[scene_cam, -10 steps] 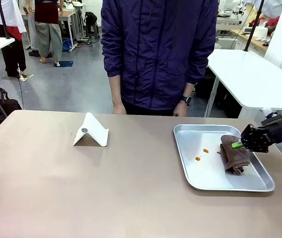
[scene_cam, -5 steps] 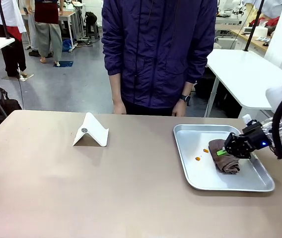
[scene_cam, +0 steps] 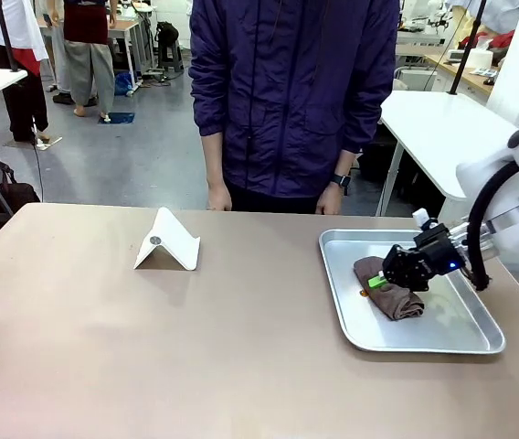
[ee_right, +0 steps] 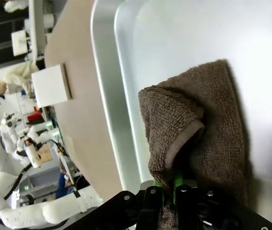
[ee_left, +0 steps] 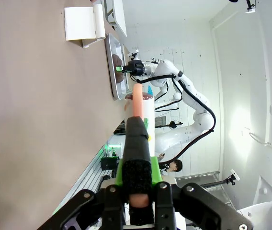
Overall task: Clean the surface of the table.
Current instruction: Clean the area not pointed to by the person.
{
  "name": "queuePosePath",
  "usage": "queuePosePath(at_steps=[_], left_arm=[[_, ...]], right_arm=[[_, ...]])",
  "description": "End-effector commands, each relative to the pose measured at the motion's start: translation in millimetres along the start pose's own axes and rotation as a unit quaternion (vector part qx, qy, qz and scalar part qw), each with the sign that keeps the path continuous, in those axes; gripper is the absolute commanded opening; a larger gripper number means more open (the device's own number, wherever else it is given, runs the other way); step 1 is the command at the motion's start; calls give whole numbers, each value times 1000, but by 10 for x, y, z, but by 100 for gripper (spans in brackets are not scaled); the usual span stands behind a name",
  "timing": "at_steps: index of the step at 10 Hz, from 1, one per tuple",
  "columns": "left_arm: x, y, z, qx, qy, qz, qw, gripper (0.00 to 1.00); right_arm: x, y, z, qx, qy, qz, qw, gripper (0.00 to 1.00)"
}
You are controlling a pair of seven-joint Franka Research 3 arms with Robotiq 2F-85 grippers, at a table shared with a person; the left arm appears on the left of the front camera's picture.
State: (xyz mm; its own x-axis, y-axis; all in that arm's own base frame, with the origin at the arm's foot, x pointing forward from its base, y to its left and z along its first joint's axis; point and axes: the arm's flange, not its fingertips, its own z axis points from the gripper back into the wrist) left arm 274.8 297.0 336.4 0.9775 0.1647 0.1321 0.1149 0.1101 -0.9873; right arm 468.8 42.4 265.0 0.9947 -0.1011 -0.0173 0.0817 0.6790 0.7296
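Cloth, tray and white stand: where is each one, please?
cloth (scene_cam: 398,302), front view, on its folded lower right part.
tray (scene_cam: 456,322), front view, on its bare floor near the right corner.
white stand (scene_cam: 175,249), front view, on its wide sloping face.

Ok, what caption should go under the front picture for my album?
Right fingers pinch a brown cloth inside the silver tray on the beige table.

A silver tray (scene_cam: 456,322) is lying at right, holding a crumpled brown towel (scene_cam: 397,304); a folded white stand (scene_cam: 173,245) is sitting well apart. A purple-jacketed person (scene_cam: 291,91) is standing behind.
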Motion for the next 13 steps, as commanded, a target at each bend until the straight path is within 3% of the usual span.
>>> queuePosePath(at_steps=[1,3,6,9,13], left_arm=[[-8,-65,2,0,-3,7,1000,22],[-8,-65,2,0,-3,7,1000,22],[-8,-65,2,0,-3,7,1000,22],[-8,-65,2,0,-3,7,1000,22],[-8,-65,2,0,-3,7,1000,22]], right_arm=[[-27,67,-182,4,7,27,1000,8],[-133,218,-272,1,28,58,998,8],[-136,220,-311,-25,24,64,997,8],[-20,-20,-103,-40,-18,19,999,8],[56,-427,335,0,-76,-53,996,8]])
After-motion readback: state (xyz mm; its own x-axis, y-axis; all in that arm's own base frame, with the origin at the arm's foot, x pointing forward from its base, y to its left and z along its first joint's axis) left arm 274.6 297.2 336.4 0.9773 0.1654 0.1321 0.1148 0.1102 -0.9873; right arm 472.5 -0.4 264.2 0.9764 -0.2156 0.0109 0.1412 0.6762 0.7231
